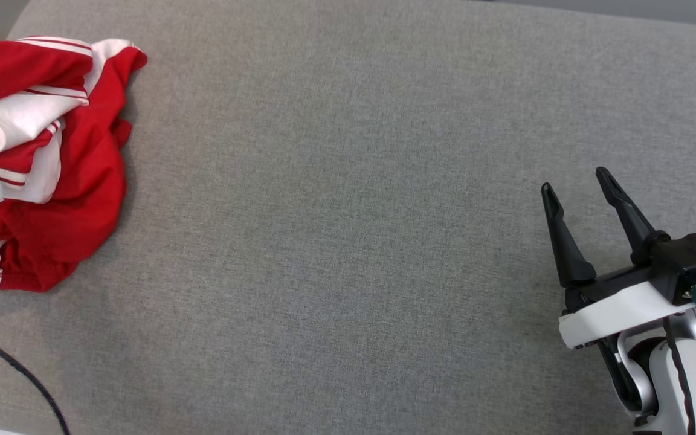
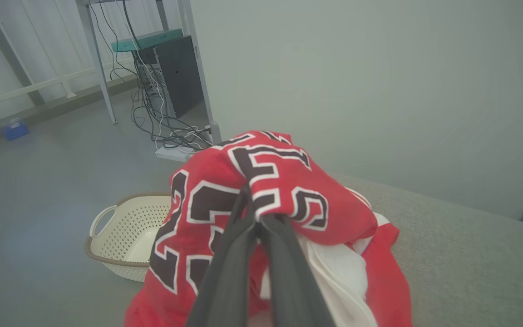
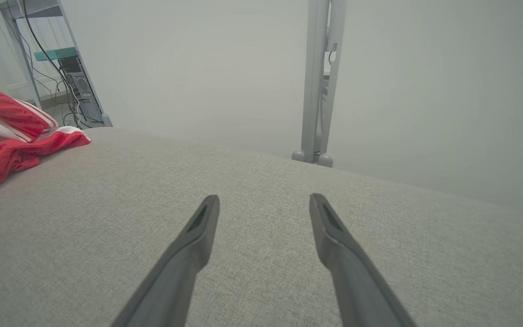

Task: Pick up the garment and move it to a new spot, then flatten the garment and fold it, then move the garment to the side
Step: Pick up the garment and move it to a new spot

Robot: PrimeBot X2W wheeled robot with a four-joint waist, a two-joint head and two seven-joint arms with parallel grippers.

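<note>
Hovering at four o'clock in the head view, the right gripper [image 1: 574,180] gapes empty. At nine o'clock the left gripper [image 2: 253,211] pinches a fold of the crumpled red-and-white garment [image 1: 82,181] on the grey table [image 1: 348,241], probably to lift it. Its black numerals read 23.

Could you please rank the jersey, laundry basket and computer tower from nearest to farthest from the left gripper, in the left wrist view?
1. Jersey: clamped in the left gripper.
2. Laundry basket: on the floor, lower left.
3. Computer tower: far back, upper left.
</note>
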